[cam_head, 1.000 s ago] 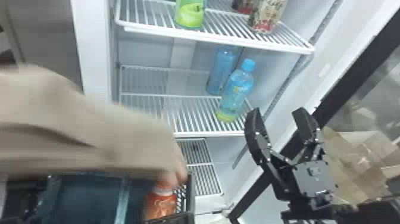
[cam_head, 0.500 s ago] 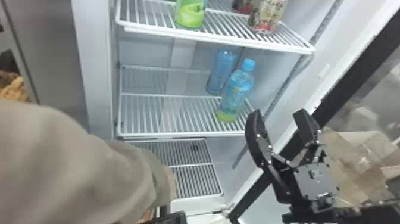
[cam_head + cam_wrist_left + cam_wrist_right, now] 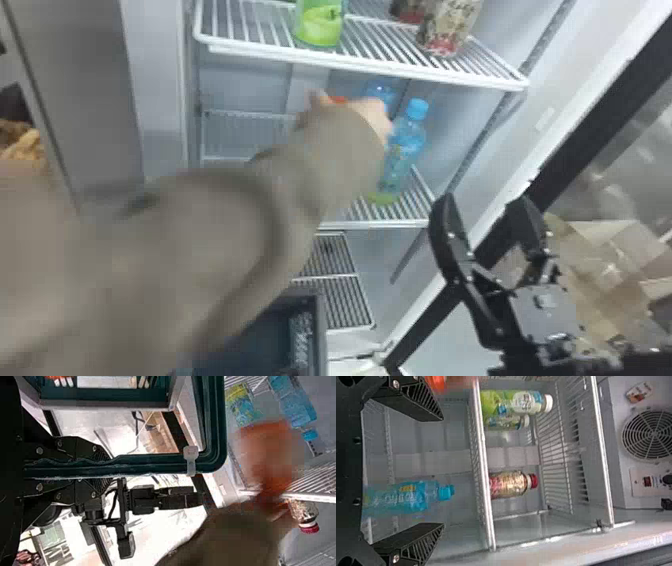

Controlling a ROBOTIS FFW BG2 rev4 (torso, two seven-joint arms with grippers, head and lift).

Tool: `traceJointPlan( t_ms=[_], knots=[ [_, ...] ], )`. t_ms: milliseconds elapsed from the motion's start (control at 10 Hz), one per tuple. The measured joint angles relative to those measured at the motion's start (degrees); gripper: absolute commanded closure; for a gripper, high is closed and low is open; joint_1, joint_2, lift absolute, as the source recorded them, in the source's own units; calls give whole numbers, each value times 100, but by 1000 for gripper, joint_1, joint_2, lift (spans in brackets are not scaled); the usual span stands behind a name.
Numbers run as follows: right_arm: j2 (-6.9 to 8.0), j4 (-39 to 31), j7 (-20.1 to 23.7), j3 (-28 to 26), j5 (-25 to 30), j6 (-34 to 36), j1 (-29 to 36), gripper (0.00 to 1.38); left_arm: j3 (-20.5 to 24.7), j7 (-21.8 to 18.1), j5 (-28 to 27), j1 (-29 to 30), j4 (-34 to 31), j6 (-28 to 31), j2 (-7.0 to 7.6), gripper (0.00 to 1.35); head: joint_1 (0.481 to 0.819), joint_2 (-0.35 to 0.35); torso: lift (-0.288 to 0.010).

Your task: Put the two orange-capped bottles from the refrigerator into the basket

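Though blurry, an orange bottle [image 3: 338, 100] partly behind a hand [image 3: 372, 116].

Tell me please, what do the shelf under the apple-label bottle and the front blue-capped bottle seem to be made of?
The shelf looks like metal wire with white coating, judging by its thin, even rods. The front blue-capped bottle is probably glossy, clear plastic: its tinted body looks see-through.
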Motion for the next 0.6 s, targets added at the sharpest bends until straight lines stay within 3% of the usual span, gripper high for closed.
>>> traceJointPlan(
  t_ms=[200, 600],
  knots=[
    [34, -108, 0, -188, 126, -20, 31, 107, 21, 6, -2, 7, -1, -28, 0, 1141, 695, -350, -288],
    [1, -50, -3, 27, 173, -32, -2, 107, -32, 6, 30, 17, -1, -49, 0, 1141, 695, -350, -288]
  ],
)
